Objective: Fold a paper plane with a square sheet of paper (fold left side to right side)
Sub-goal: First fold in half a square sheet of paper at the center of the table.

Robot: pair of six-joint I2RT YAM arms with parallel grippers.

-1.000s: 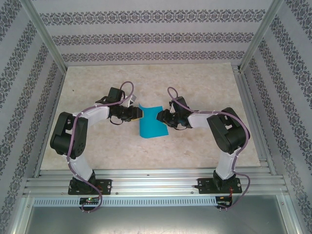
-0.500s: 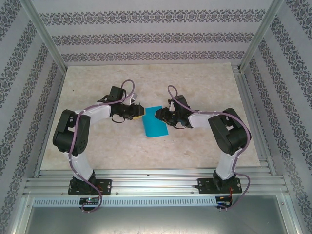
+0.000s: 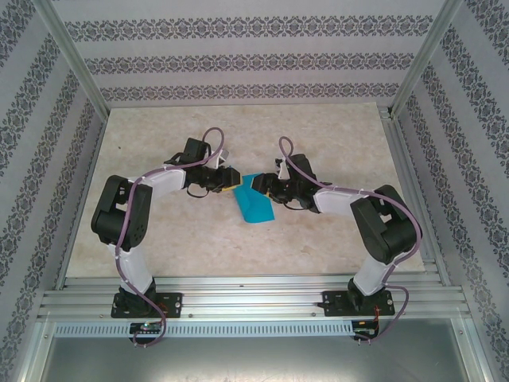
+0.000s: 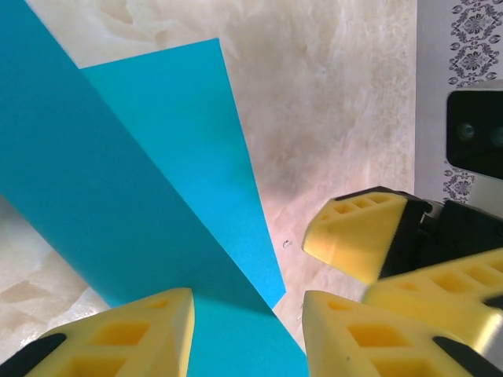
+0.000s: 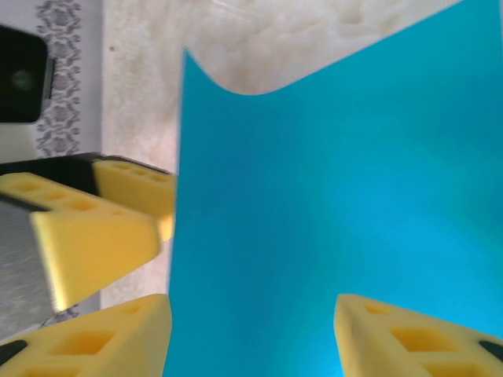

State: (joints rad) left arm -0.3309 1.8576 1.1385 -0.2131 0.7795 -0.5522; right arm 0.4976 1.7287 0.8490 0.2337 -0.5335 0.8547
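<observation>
Gripping nothing, with left fingers (image 4: 134,338) and right fingers (image 5: 416,338) both spread apart around the far end of the square sheet of paper (image 3: 256,207), lying mid bench (image 3: 318,135), long side running far-left to near-right, equally near both arms.

one teal paper sheet (image 3: 256,207), two claws (image 3: 235,180) (image 3: 258,185)

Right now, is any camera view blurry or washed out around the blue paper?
Top external: sharp, evenly lit, the square sheet of paper clear. Left wrist: paper crisp, soft shadow beside its edge. Right wrist: the left gripper's fingers smeared, tabletop washed out.
</observation>
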